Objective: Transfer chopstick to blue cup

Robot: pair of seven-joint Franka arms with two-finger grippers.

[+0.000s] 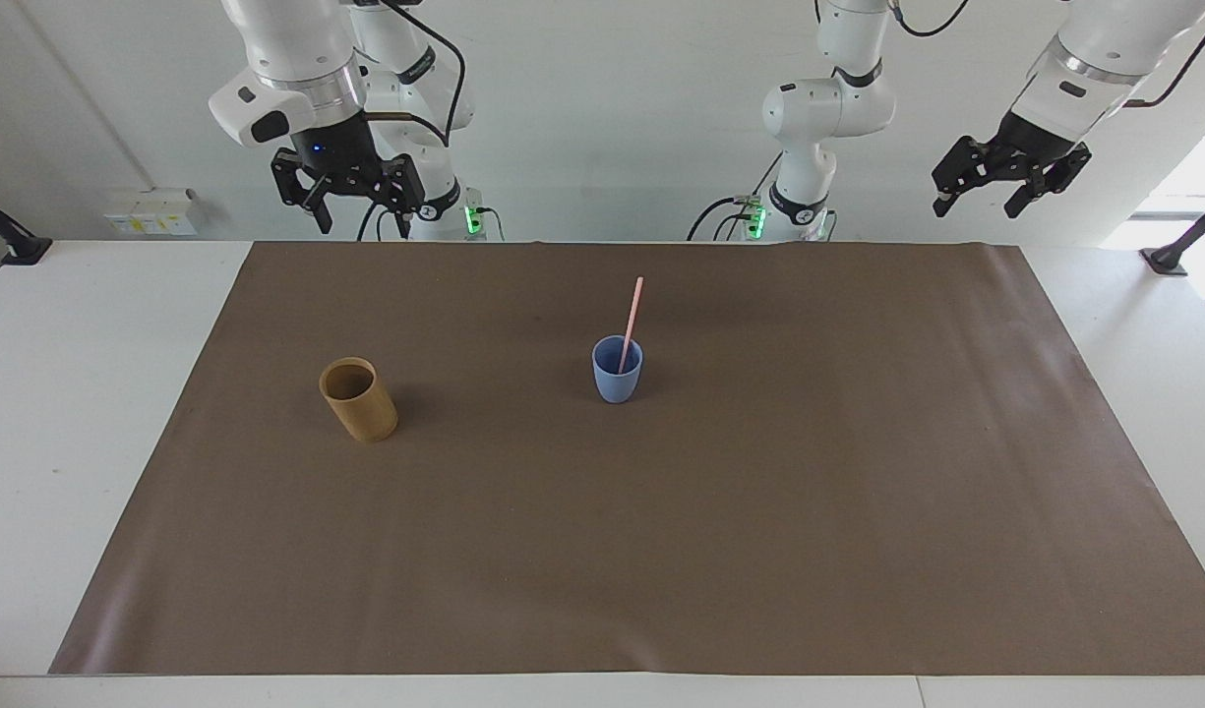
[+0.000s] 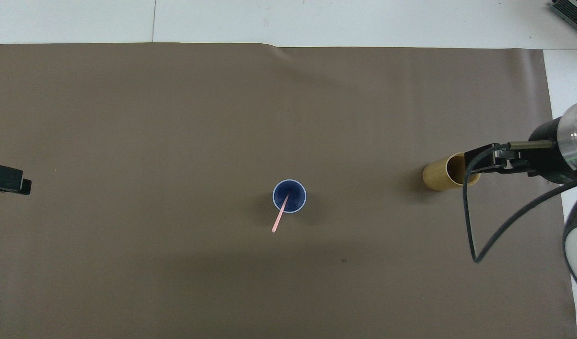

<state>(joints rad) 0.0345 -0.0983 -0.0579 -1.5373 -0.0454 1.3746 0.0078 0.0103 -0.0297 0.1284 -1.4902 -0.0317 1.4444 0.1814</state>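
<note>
The light-blue cup (image 1: 617,386) stands upright near the middle of the brown mat. The pale-pink chopstick (image 1: 632,313) stands in it, leaning on the rim with its upper end tipped toward the robots. In the overhead view the chopstick (image 2: 279,220) sticks out over the blue cup's rim (image 2: 275,190). My right gripper (image 1: 362,224) hangs open and empty, high over the mat's edge by the robots, toward the right arm's end. My left gripper (image 1: 978,206) waits open and empty, raised at the left arm's end.
A tan-brown cylindrical cup (image 1: 358,399) stands upright on the mat toward the right arm's end, level with the blue cup. The brown mat (image 1: 720,551) covers most of the white table.
</note>
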